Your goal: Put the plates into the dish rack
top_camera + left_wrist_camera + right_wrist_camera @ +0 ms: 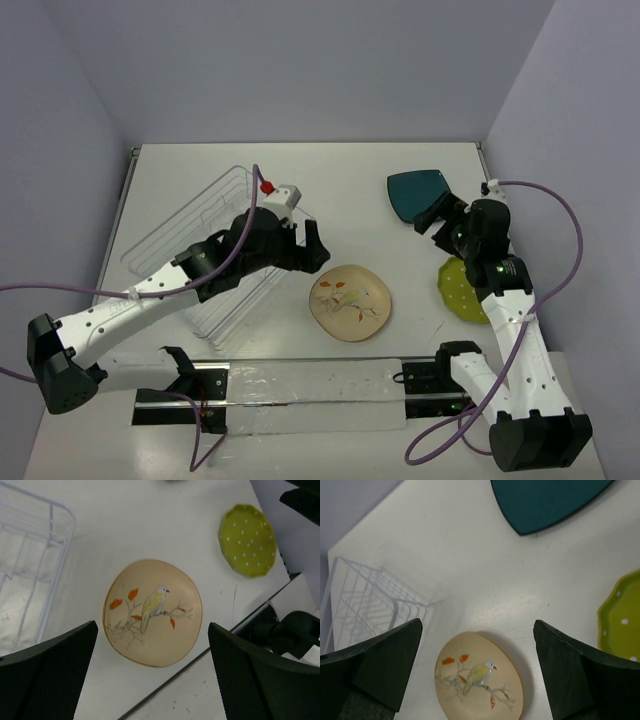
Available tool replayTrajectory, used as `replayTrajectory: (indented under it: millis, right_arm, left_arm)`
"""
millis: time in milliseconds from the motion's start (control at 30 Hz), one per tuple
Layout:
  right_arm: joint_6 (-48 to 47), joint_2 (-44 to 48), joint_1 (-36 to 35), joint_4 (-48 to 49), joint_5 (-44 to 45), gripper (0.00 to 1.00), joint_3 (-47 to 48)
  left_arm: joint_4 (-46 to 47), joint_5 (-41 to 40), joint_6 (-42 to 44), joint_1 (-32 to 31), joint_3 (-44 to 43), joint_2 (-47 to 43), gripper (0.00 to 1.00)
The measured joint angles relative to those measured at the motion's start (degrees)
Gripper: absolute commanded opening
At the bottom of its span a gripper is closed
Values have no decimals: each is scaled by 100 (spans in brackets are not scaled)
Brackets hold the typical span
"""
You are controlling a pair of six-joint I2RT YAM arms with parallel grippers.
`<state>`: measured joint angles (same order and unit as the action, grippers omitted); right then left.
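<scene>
table [340,180] | dish rack [185,225] | cream plate [350,303] | teal plate [412,190] | green dotted plate [458,290]

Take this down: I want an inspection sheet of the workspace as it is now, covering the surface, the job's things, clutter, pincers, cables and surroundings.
Surface: white table, bare between the items.
Job's things: wire rack at the left, partly under the left arm, no plate seen in it. Cream plate, teal plate and green plate all lie flat on the table.
Clutter: nothing seen.
Grippers: left pincer open, holding nothing, between the rack and the cream plate. Right pincer open, holding nothing, at the teal plate's near edge.
Cables: purple cables, one along each arm, looping loose near the bases, neither on a plate.
Surroundings: plain pale walls on three sides.
</scene>
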<state>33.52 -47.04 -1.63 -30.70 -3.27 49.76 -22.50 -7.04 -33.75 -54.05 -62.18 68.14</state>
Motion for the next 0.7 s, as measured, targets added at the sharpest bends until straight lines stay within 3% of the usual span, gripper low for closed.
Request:
replayTrajectory:
  millis: [267,700]
  right_arm:
    - [-329,54,-80,-101,-677,100,-488]
    - [-371,-127,-1014,427,-956,100,-1809]
  left_arm:
    - [14,-86,-842,-485,641,242,99]
    - [280,-234,-1941,-923,1161,1586,99]
